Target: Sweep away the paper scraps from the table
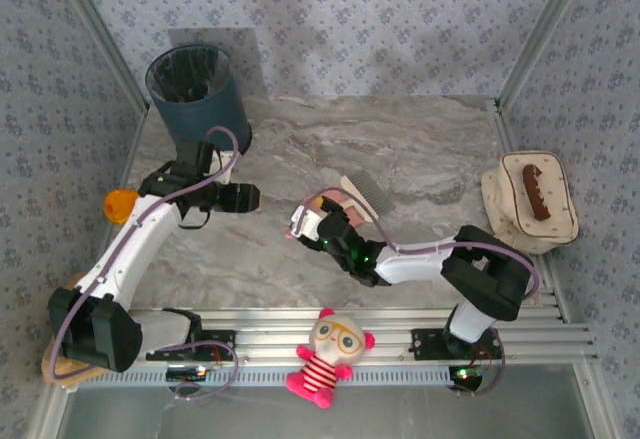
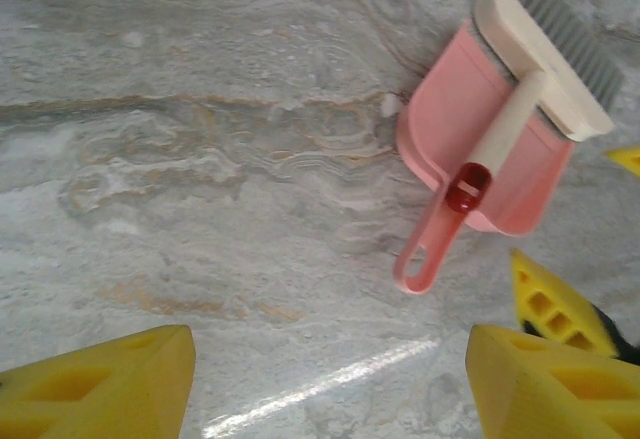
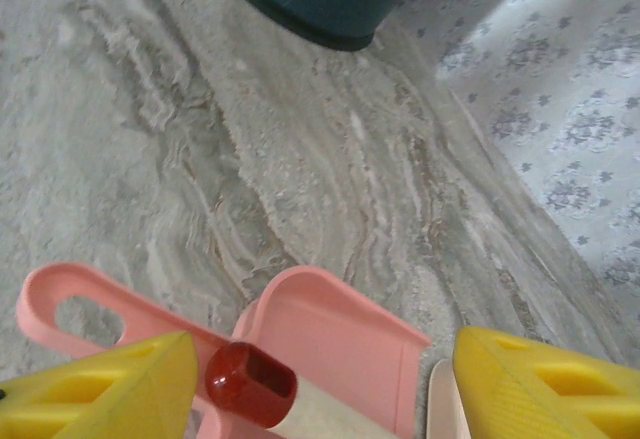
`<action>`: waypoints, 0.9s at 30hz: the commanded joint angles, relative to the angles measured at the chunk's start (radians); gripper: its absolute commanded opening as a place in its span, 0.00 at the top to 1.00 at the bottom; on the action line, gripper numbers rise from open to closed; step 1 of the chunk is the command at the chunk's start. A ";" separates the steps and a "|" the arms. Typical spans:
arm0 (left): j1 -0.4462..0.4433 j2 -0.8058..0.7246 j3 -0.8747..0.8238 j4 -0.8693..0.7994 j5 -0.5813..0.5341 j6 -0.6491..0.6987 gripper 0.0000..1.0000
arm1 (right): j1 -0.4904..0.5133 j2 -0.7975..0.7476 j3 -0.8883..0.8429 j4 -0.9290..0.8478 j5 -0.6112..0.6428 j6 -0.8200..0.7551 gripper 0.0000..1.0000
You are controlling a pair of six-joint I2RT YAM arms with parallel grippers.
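No paper scraps show on the marble table (image 1: 420,149). A pink dustpan (image 2: 480,149) lies flat mid-table, and a cream brush (image 2: 545,59) with grey bristles rests across it, its handle ending in a red cap (image 2: 467,187). My right gripper (image 1: 300,221) hangs over the dustpan's handle end. In the right wrist view the gripper (image 3: 322,359) is open, its yellow fingers standing either side of the red cap (image 3: 250,384) and dustpan (image 3: 340,329), gripping neither. My left gripper (image 1: 248,197) is open to the left of the dustpan, and in its wrist view the gripper (image 2: 330,349) hovers above bare table.
A dark blue bin (image 1: 197,94) stands at the back left. A small orange object (image 1: 120,204) lies at the left edge. A cream padded case with a brown handle sits at the right. A striped doll (image 1: 325,354) rests on the front rail.
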 commanded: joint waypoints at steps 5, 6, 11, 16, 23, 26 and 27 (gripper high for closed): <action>0.003 -0.050 -0.038 0.132 -0.213 -0.145 0.27 | -0.016 -0.013 -0.036 0.218 0.221 0.051 0.29; 0.003 -0.055 -0.051 0.156 -0.235 -0.149 0.27 | -0.018 -0.006 -0.042 0.256 0.255 0.039 0.29; 0.003 -0.069 -0.134 0.313 -0.380 -0.124 0.26 | -0.027 0.036 -0.059 0.459 0.411 -0.068 0.28; 0.004 -0.092 -0.225 0.512 -0.478 -0.041 0.26 | -0.061 0.072 -0.063 0.610 0.503 -0.203 0.26; 0.004 -0.126 -0.352 0.757 -0.567 0.083 0.26 | -0.153 0.079 -0.088 0.684 0.513 -0.293 0.24; 0.006 -0.130 -0.408 0.849 -0.587 0.123 0.25 | -0.195 0.069 -0.104 0.684 0.510 -0.295 0.22; 0.008 -0.126 -0.420 0.870 -0.590 0.138 0.25 | -0.207 0.064 -0.109 0.681 0.508 -0.294 0.22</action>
